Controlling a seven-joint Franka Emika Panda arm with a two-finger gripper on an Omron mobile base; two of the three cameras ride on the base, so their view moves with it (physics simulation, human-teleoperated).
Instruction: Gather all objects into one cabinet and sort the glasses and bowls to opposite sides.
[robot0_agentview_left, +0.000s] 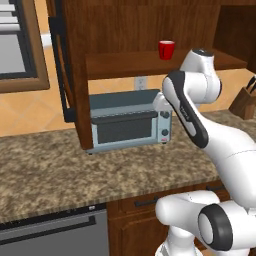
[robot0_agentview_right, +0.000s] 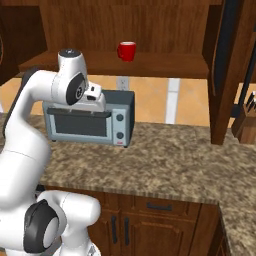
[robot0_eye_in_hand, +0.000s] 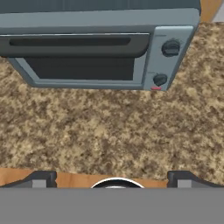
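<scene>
- Red cup (robot0_agentview_left: 166, 50) is parked on the bottom board of the dark brown wall cabinet (robot0_agentview_left: 125, 62), toward its right half, standing upright with nothing touching it. In the right base view the same cup (robot0_agentview_right: 126, 51) sits near the board's middle.
- Cabinet door (robot0_agentview_left: 70, 75) hangs open on the left with its long black bar handle (robot0_agentview_left: 60, 70) facing out; another open door (robot0_agentview_right: 227, 70) shows on the right side in the right base view.
- Grey toaster oven (robot0_agentview_left: 127, 122) sits on the speckled granite counter (robot0_agentview_left: 75, 170) straight below the cabinet, far back by the wall.
- Robot arm rises in front of the oven, and its hand overlaps the oven's right end in the left base view.
- Gripper (robot0_eye_in_hand: 112, 177) is spread wide with nothing between the tips, pointing down at bare granite just near of the toaster oven (robot0_eye_in_hand: 96, 48).
- Knife block (robot0_agentview_left: 245, 102) stands on the counter far right.
- Dishwasher front (robot0_agentview_left: 55, 232) sits under the counter at near left; wooden drawers (robot0_agentview_right: 160, 207) are below the counter edge.
</scene>
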